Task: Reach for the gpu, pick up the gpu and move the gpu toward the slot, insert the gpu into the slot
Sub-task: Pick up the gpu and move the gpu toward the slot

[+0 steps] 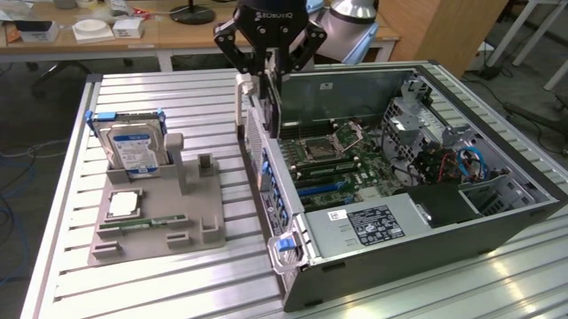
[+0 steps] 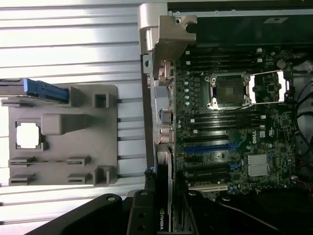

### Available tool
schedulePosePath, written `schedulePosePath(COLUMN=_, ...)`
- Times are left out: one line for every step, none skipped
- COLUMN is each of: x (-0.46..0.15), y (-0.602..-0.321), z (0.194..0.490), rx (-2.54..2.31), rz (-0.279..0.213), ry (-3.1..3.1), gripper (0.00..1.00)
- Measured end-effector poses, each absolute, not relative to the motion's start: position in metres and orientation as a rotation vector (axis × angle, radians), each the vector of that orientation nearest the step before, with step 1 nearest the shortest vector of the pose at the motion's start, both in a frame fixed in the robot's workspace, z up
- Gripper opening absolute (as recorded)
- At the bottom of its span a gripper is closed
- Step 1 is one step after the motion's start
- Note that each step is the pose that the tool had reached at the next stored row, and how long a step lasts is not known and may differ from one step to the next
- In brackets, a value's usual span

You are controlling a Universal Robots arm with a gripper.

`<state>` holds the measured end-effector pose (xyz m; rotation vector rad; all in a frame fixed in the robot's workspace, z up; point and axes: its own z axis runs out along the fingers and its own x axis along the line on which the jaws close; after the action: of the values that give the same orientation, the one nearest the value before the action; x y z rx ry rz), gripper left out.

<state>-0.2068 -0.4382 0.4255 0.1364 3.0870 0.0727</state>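
My fingers point(image 2: 143, 215) are closed narrow on the gpu point(image 1: 270, 109), one pad on each face, and the gripper point(image 1: 269, 72) holds it on edge with the silver bracket toward the rear wall of the computer case point(image 1: 426, 219). The card hangs above that rear edge, over the motherboard point(image 2: 220, 122) but clear of it. From this I judge that reaching and pick-up are done and the carry toward the slot is well along. Seating is not done, as the card's lower edge sits well above the board. The blue slot point(image 2: 208, 147) looks the likely target, though I cannot be certain which slot is meant. The grey holder point(image 1: 155, 219) on the slatted table point(image 1: 177, 100) carries the hard drive point(image 1: 133, 146), a processor point(image 1: 122, 203) and a memory stick point(image 1: 142, 222). For writing, I read "NVIDIA" on the card's edge in the wrist view, "ROBOTIQ" on the gripper body and "DELL" on the motherboard. The drive's blue label and the power supply point(image 1: 368, 226) stickers are beyond reading.
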Motion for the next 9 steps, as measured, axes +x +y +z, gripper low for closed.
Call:
schedulePosePath(x=-0.204, y=-0.438, z=0.425, rx=0.135, rz=0.073, ry=3.087, gripper=0.26)
schedulePosePath(x=-0.201, y=-0.438, z=0.426, rx=0.134, rz=0.074, ry=3.087, gripper=0.26)
schedulePosePath(x=-0.198, y=-0.438, z=0.426, rx=0.133, rz=0.074, ry=3.088, gripper=0.26)
schedulePosePath(x=-0.195, y=-0.438, z=0.426, rx=0.132, rz=0.074, ry=3.088, gripper=0.26)
schedulePosePath(x=-0.191, y=-0.438, z=0.426, rx=0.132, rz=0.075, ry=3.088, gripper=0.26)
schedulePosePath(x=-0.188, y=-0.438, z=0.426, rx=0.132, rz=0.075, ry=3.088, gripper=0.26)
schedulePosePath(x=-0.184, y=-0.438, z=0.426, rx=0.131, rz=0.076, ry=3.088, gripper=0.26)
schedulePosePath(x=-0.18, y=-0.438, z=0.426, rx=0.13, rz=0.076, ry=3.089, gripper=0.26)
schedulePosePath(x=-0.177, y=-0.438, z=0.425, rx=0.129, rz=0.076, ry=3.089, gripper=0.26)
